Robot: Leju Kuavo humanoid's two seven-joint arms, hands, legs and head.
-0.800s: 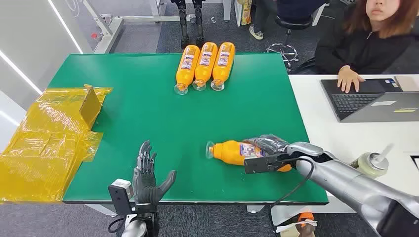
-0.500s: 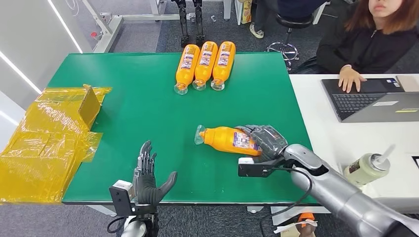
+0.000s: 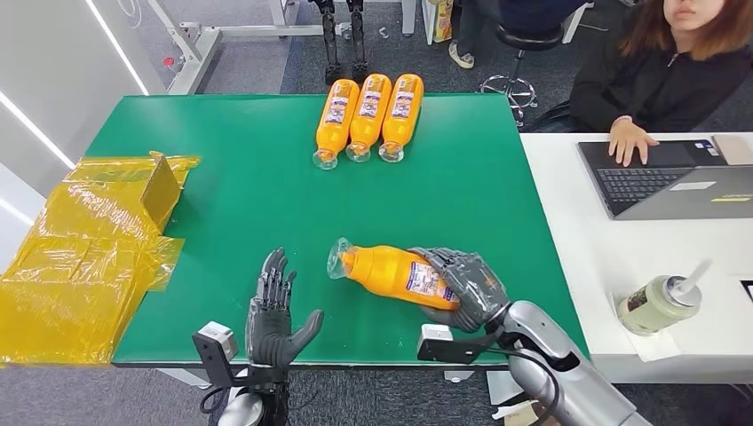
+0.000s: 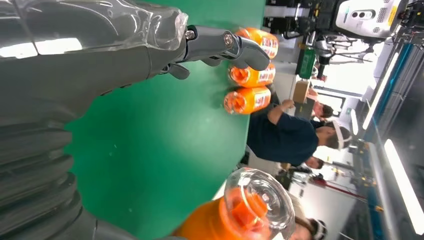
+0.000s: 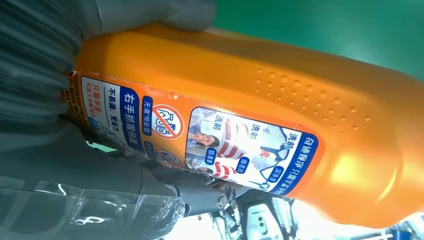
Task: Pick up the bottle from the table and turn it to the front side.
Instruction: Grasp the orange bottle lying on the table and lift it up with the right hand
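Note:
My right hand [image 3: 466, 286] grips an orange bottle [image 3: 391, 272] by its lower end and holds it above the green table [image 3: 266, 204], clear cap pointing left toward my left hand. The right wrist view shows the bottle's label [image 5: 200, 140] close up, with my fingers [image 5: 150, 185] wrapped around the body. My left hand [image 3: 275, 315] hovers open near the table's front edge, fingers spread and pointing forward. From the left wrist view I see the held bottle's clear cap [image 4: 257, 202] just beyond that hand [image 4: 75, 75].
Three more orange bottles [image 3: 368, 115] lie side by side at the table's far edge. Crumpled yellow wrapping with a cardboard piece [image 3: 98, 240] covers the left side. A person sits at a laptop [image 3: 675, 177] on the white desk to the right, beside a drink cup [image 3: 661, 302].
My right hand has lifted the bottle off the table and carried it left and nearer to me. The left hand has risen slightly toward the bottle.

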